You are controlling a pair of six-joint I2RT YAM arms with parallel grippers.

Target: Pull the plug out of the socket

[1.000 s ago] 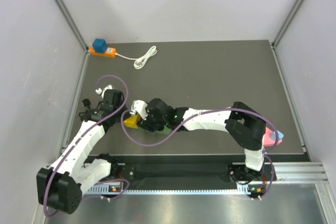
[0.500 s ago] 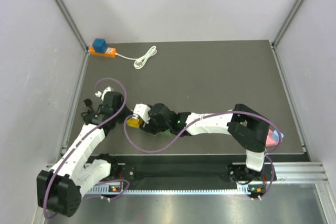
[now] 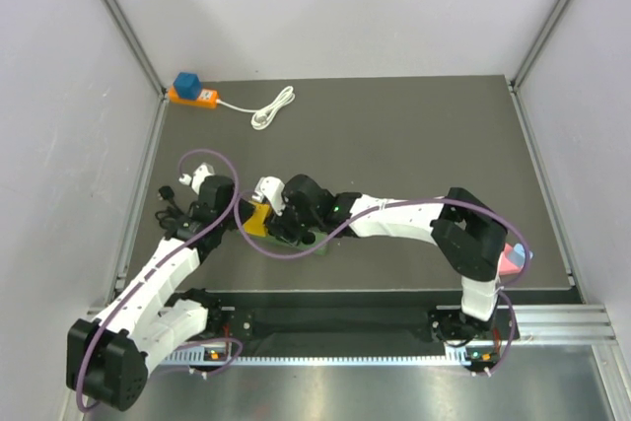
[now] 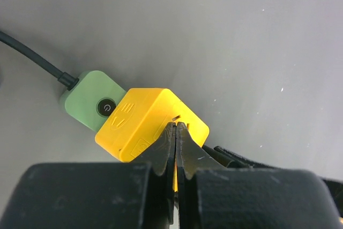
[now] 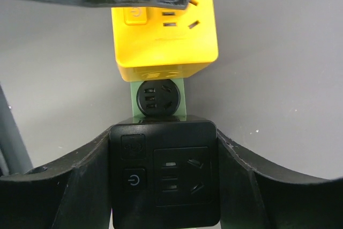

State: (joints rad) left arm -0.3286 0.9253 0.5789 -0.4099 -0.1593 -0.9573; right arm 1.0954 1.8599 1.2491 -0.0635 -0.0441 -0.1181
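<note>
**Right claw clamped on the black plug cube, set to pull it off the green power strip**

The right claw [image 5: 163, 138] grips the black plug cube [image 5: 163, 181], seated on the green power strip [image 4: 88, 97] just beside the yellow plug cube [image 4: 144, 116]. The left claw [image 4: 176, 132] is pinched closed on nothing, its tips against the yellow cube. Best to pull straight off the strip's face without twisting, while the left claw pins the strip to the surface [image 4: 241, 36]. Count: two strips, counting the orange power strip [image 3: 194, 97] well beyond the green one, and three cubes, counting the blue plug cube [image 3: 186, 82].
</note>
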